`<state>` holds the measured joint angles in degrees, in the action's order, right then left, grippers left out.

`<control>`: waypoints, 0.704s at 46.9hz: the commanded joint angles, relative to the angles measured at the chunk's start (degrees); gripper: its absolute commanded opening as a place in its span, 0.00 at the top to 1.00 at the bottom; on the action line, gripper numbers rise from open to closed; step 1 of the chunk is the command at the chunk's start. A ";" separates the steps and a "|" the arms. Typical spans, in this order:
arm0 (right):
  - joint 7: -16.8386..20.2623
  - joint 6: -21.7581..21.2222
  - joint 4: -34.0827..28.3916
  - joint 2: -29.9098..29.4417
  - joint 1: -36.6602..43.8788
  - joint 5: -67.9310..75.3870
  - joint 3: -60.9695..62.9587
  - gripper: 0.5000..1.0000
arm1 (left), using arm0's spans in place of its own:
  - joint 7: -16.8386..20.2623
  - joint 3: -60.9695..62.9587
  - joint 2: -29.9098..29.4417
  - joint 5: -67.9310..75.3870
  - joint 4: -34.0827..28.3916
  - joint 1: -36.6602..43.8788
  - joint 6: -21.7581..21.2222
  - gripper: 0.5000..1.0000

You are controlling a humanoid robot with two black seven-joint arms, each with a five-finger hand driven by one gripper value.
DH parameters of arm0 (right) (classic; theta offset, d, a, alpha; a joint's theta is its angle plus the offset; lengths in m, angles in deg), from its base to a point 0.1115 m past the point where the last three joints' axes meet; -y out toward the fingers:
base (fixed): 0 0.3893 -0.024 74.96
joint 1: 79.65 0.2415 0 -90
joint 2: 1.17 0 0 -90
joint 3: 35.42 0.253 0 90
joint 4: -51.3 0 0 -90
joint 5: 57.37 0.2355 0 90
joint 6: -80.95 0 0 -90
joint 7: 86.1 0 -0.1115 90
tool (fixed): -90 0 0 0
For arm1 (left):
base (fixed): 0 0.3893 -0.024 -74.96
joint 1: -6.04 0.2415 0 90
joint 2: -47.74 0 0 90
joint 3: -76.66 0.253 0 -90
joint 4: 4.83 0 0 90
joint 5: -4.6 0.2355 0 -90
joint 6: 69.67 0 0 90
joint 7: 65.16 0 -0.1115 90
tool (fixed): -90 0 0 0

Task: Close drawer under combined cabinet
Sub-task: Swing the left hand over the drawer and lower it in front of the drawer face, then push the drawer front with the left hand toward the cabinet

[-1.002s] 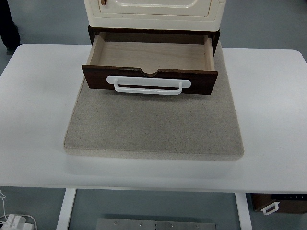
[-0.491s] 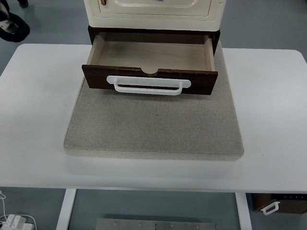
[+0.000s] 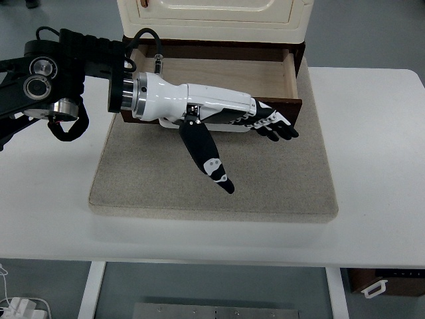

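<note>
The dark wooden drawer [image 3: 226, 73] stands pulled out from under the cream cabinet [image 3: 212, 14], its pale inside empty. My left arm reaches in from the left and lies across the drawer's front panel, hiding most of the white handle. My left hand [image 3: 255, 129] is open, its fingers [image 3: 275, 126] stretched flat toward the right end of the drawer front [image 3: 292, 109] and its thumb pointing down over the mat. I cannot tell whether the hand touches the front. The right arm is out of view.
The cabinet sits on a grey-beige mat [image 3: 212, 179] on a white table [image 3: 372, 166]. A second small drawer front with a white handle [image 3: 375, 287] shows under the table at the lower right. A power strip [image 3: 16, 307] lies on the floor at the lower left.
My left arm has come into view from the left and now stretches across the drawer front. The drawer itself has not moved. The person at the upper left is almost out of view.
</note>
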<state>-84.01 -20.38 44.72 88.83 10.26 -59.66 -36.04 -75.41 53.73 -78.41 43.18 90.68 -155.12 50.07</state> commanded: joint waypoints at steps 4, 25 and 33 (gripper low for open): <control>0.02 0.00 -0.02 0.00 0.00 0.01 0.00 0.10 | -6.00 1.30 0.64 -0.09 -0.07 0.14 3.92 0.00; 0.02 0.00 -0.02 0.00 0.00 0.01 0.00 0.10 | -20.68 3.41 2.92 -2.02 -3.40 0.49 5.26 0.00; -0.07 0.00 -0.02 0.00 0.00 0.01 0.00 0.10 | -23.24 3.67 4.68 -2.11 -7.35 0.14 5.26 0.00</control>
<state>-84.04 -20.39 44.73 88.83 10.27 -59.64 -36.04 -98.29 57.38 -74.46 41.06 84.94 -154.70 55.35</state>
